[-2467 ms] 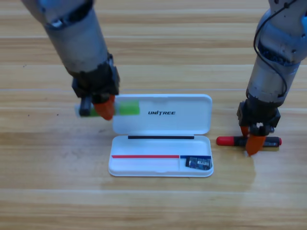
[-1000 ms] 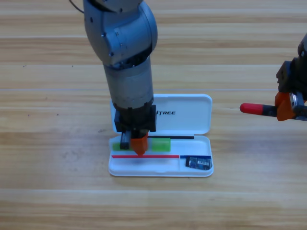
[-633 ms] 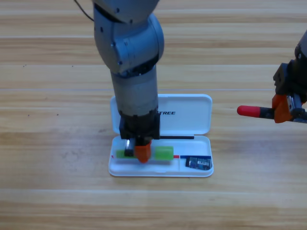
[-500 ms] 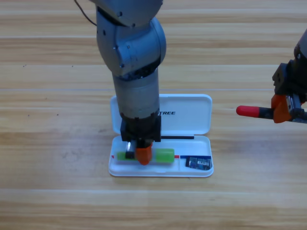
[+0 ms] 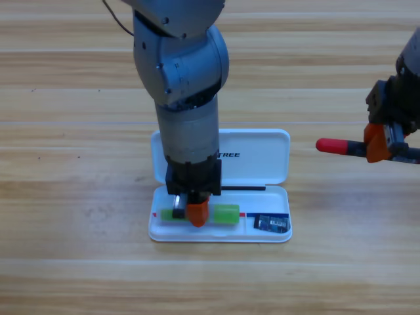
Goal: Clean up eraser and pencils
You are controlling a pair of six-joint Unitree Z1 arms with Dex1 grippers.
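The light green pencil [image 5: 223, 212] lies lengthwise in the long compartment of the open white case [image 5: 220, 233]. My left gripper [image 5: 191, 213] points straight down and is shut on it near its middle. The small dark eraser [image 5: 272, 224] rests in the case's right compartment. At the right edge, above the table, my right gripper [image 5: 379, 143] is shut on the black pencil; its red end [image 5: 331, 146] sticks out to the left and its black body is mostly hidden by the gripper.
The case's open lid [image 5: 252, 155] lies flat behind the base, partly covered by the left arm [image 5: 184, 85]. Bare wooden table [image 5: 79, 216] surrounds the case on all sides.
The left gripper has carried the green pencil from beside the lid down into the case's long compartment. The right gripper lifted the black pencil off the table and drifts left with it.
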